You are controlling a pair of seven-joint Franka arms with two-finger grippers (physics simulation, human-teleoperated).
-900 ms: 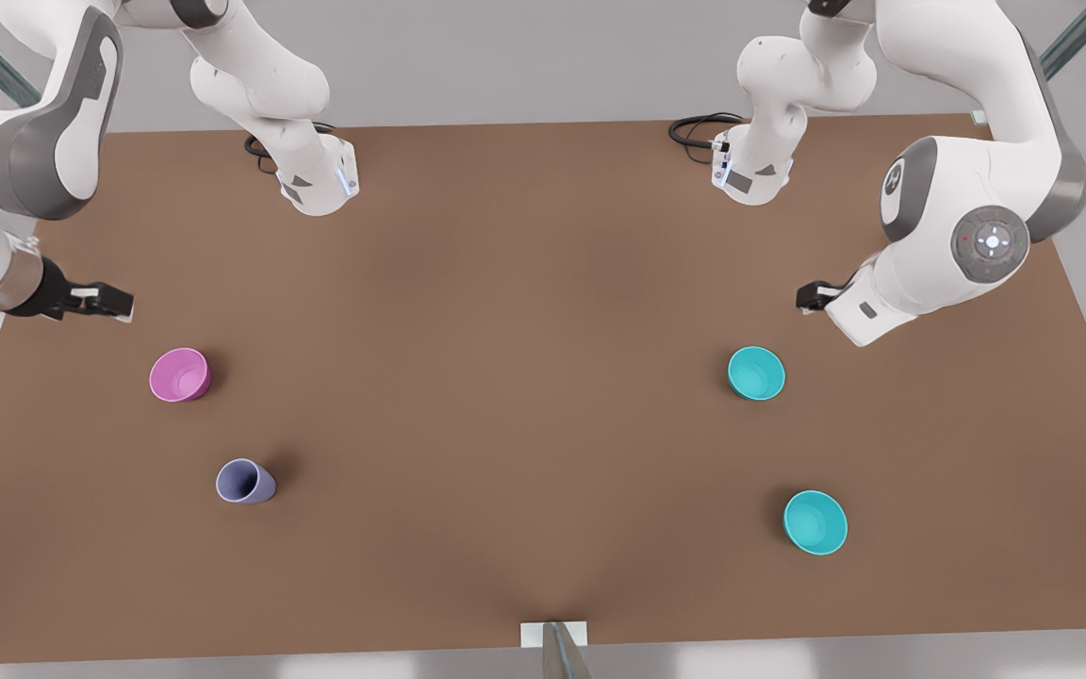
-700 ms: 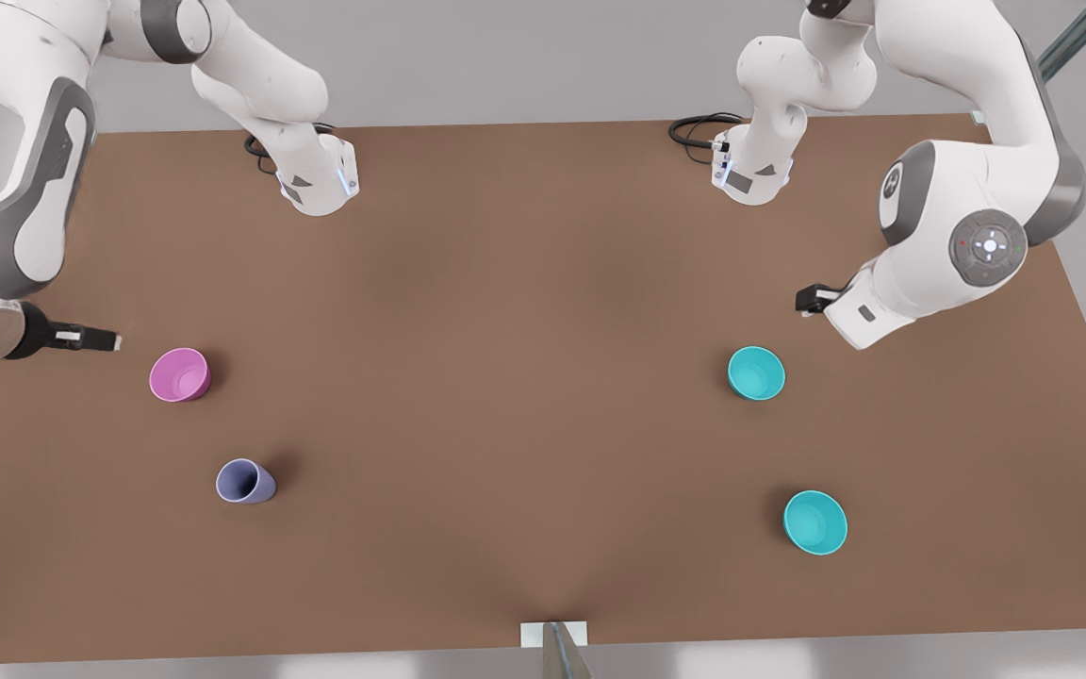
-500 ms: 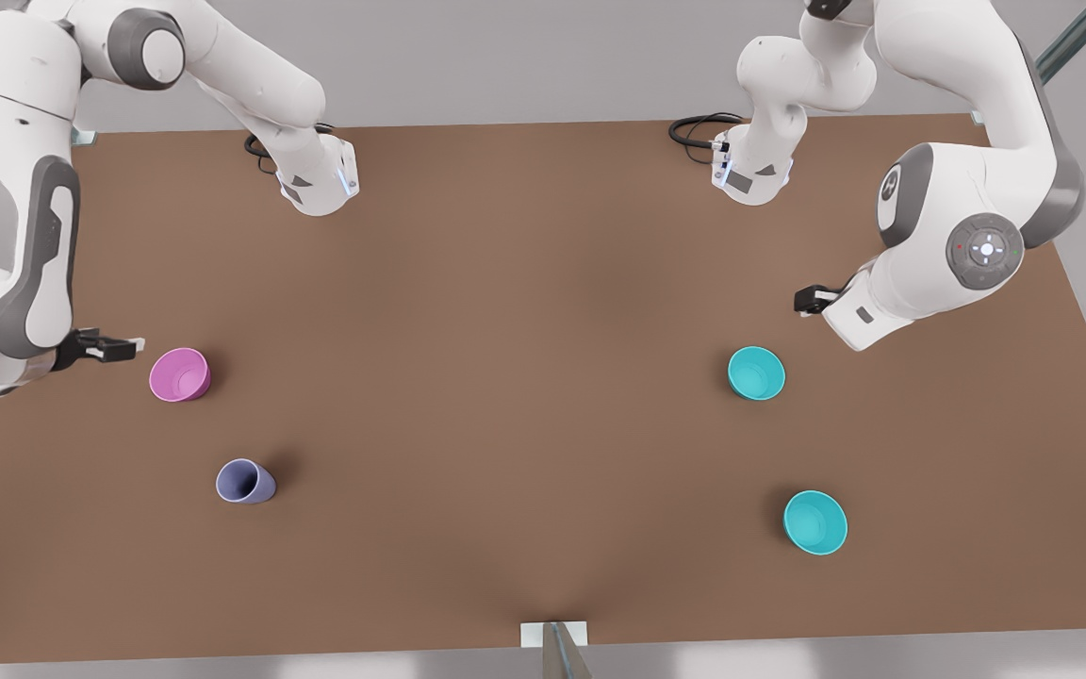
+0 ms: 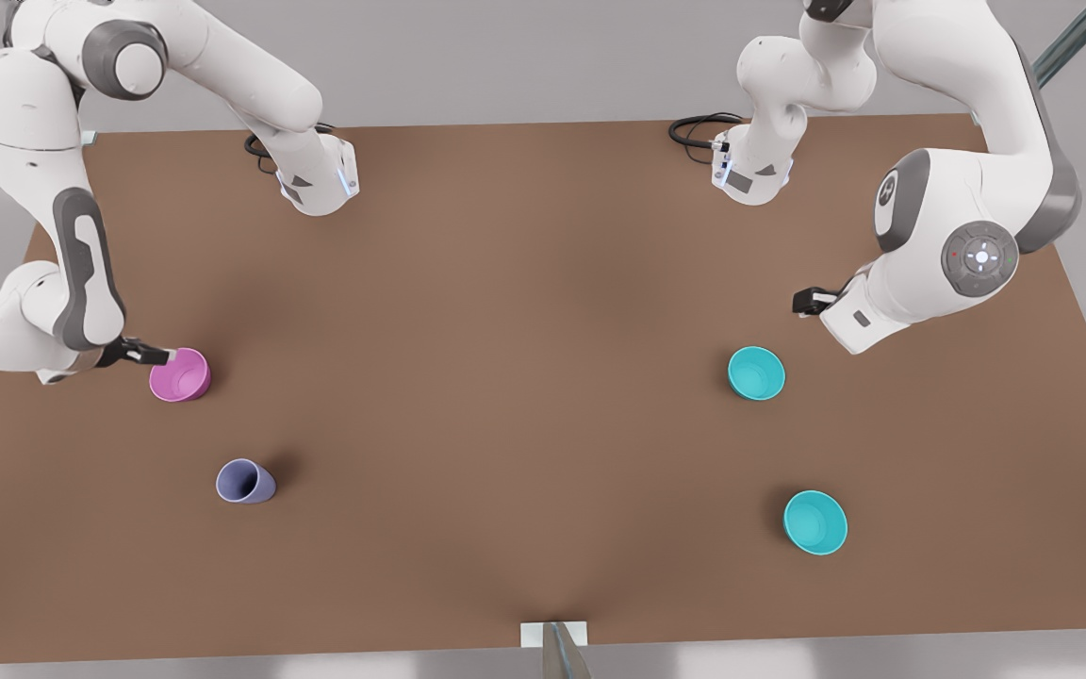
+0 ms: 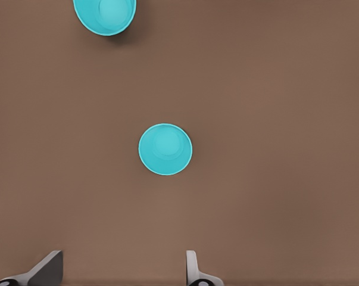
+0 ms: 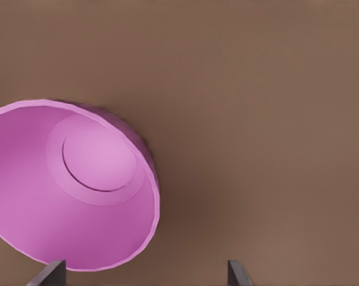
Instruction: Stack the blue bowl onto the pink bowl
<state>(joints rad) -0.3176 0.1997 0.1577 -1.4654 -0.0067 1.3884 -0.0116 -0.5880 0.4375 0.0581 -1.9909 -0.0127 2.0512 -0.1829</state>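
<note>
The pink bowl [image 4: 179, 374] stands upright toward the front view's left, and its inside is seen close up as the pink bowl [image 6: 66, 196]. My right gripper [image 4: 158, 356] is low at its rim, open, with the near edge of the rim partly between the fingertips [image 6: 48, 275]. Two teal bowls stand toward the front view's right: a blue bowl [image 4: 756, 372] and a second one [image 4: 815, 521]. My left gripper [image 4: 802, 302] hovers open just behind the nearer one. Both show in the left wrist view, the blue bowl [image 5: 165, 149] ahead of the fingertips [image 5: 45, 271], the other teal bowl [image 5: 105, 13] farther off.
A lavender-grey cup [image 4: 244, 481] stands in front of the pink bowl, a little to its right in the front view. The brown table [image 4: 524, 377] carries both arm bases [image 4: 317, 184] at its back edge, with black cables beside them.
The right arm swung round and its gripper travelled down and toward the pink bowl, ending at its rim. The left arm shifted only slightly. No bowl moved.
</note>
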